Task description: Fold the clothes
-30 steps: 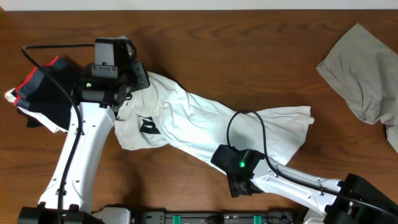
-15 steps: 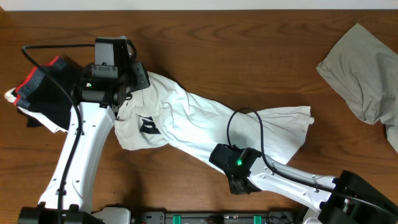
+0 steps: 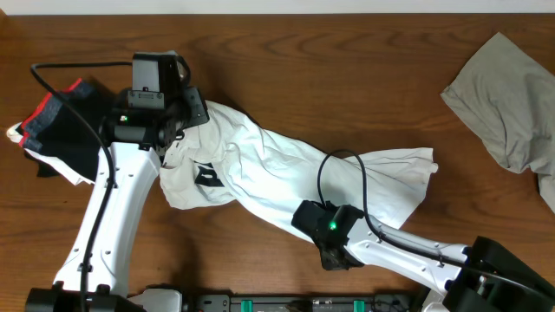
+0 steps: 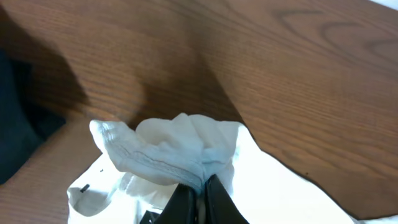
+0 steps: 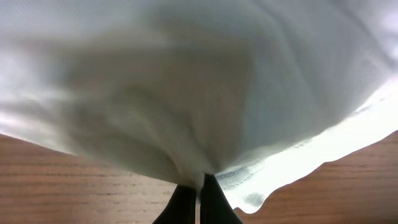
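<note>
A large white T-shirt point(image 3: 286, 165) with a black print lies bunched in a diagonal band across the table. My left gripper point(image 3: 196, 111) is at its upper left end. In the left wrist view the left gripper point(image 4: 199, 193) is shut on a gathered fold of the white T-shirt point(image 4: 168, 149). My right gripper point(image 3: 305, 217) is at the shirt's near edge. The right wrist view shows the right gripper point(image 5: 199, 190) shut on the white T-shirt point(image 5: 205, 93), pinching its hem. A grey-khaki garment point(image 3: 512, 104) lies at the far right. Black red-edged clothes point(image 3: 52, 130) lie in a heap at the far left.
The left arm point(image 3: 113, 217) runs from the table's front edge up to the shirt's left end. The right arm point(image 3: 408, 256) lies along the front right. Bare brown wood table point(image 3: 347, 61) shows behind the shirt.
My right gripper has closed its jaws on the shirt's near hem and shifted slightly left. The left gripper and the other clothes have not moved.
</note>
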`<state>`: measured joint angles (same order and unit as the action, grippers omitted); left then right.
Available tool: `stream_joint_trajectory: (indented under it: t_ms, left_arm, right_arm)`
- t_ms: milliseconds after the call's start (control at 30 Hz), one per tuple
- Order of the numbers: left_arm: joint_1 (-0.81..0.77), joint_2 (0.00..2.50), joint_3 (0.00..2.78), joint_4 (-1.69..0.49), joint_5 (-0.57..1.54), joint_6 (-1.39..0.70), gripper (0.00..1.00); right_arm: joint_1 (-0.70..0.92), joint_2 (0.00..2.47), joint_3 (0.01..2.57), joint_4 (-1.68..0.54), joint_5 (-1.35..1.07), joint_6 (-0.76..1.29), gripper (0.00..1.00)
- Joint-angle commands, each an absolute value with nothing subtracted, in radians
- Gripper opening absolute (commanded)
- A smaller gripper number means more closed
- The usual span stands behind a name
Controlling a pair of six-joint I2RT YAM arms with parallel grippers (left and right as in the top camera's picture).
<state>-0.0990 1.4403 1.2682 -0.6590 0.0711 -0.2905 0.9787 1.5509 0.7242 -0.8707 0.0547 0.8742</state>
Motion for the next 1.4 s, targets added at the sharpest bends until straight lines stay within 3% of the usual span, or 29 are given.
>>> stream_joint_trajectory:
  t_ms: [0,400,733,1367]
  left_arm:
    - [-0.096,1.401,1.278,-0.673,0.060,-0.281,0.06]
    - [-0.096,1.104,1.278,-0.675,0.059,-0.281,0.06]
    - [-0.096,0.827,1.278,-0.632,-0.039,-0.282,0.06]
    - [-0.097,0.666,1.403,-0.600,-0.038,-0.297,0.06]
  right_arm:
    - [0.939,1.478,0.830,-0.942,0.193,0.889,0.01]
    - [0.574,1.180,1.313,-1.152,0.352,0.547,0.01]
    - [0.257,1.124,1.734,-1.358,0.352,0.333,0.01]
    - [0.014,1.129,2.021,-1.496,0.358,0.241,0.01]
